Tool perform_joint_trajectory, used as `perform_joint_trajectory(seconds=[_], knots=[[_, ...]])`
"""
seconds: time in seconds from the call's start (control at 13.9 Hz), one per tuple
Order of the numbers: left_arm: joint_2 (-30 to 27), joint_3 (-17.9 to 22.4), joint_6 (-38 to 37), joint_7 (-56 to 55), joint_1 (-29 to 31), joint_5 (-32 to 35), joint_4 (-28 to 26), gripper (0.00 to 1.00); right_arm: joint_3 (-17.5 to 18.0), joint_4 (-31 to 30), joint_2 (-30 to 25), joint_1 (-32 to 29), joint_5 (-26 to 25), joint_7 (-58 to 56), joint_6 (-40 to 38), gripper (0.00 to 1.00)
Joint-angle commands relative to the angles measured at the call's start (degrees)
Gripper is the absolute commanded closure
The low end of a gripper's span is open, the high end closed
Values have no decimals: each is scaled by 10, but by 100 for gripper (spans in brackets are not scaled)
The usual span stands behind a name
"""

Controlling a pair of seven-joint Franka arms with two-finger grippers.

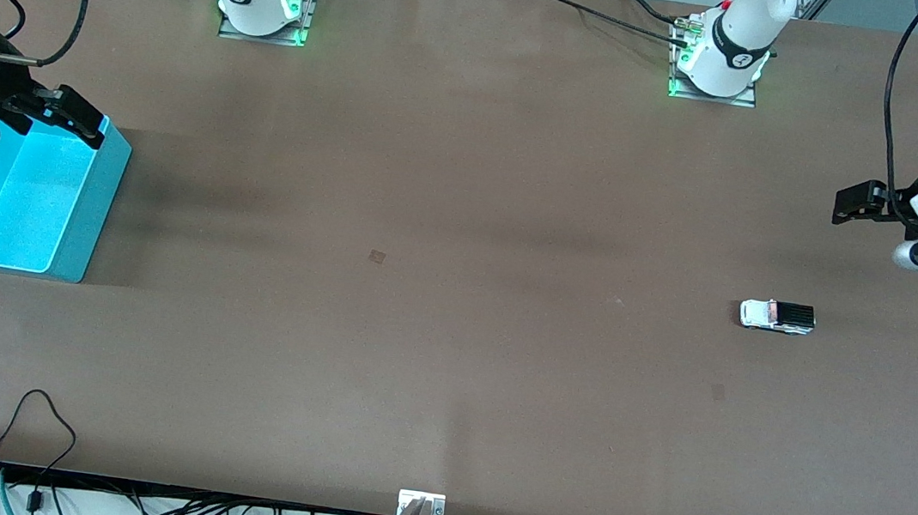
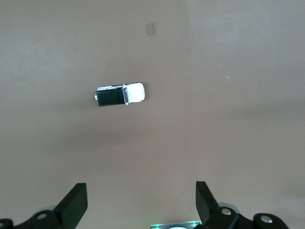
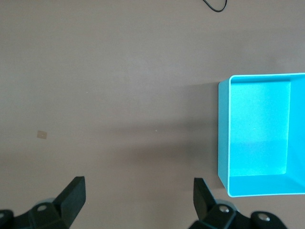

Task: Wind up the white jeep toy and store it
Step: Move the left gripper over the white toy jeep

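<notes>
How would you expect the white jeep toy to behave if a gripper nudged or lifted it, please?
The white jeep toy stands on its wheels on the flat table, so a push along its length would probably roll it. It looks small and rigid, likely light, and narrow enough to twist between fingers.

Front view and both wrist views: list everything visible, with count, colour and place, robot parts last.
small white toy jeep with black rear section: one, white and black, on the table toward the left arm's end
open cyan plastic bin: one, cyan, toward the right arm's end, nothing in it
brown table: one, brown, under everything
left gripper: one, black, jaws open, over bare table near the jeep
right gripper: one, black, jaws open, over bare table beside the bin
</notes>
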Motion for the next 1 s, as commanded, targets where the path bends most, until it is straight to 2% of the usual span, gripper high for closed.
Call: perform_joint_trajectory(seconds=[0.0,0.29,0.5,0.57,0.79,0.93], knots=[[7,5,-15,45,-1,-4,15,0,-3,-2,-3,2,4,-4,-1,0],[18,6,-6,123,10,5,17,0,-3,-2,0,2,4,-15,-1,0],[32,9,14,238,22,11,18,0,-3,-1,0,0,4,-16,-2,0],[37,8,18,283,24,35,13,0,-3,-1,0,0,4,-16,-2,0],[79,8,82,435,51,39,5,0,-3,-1,0,1,4,-16,-1,0],[89,8,154,531,60,40,-34,0,-3,-1,0,1,4,-17,-2,0]])
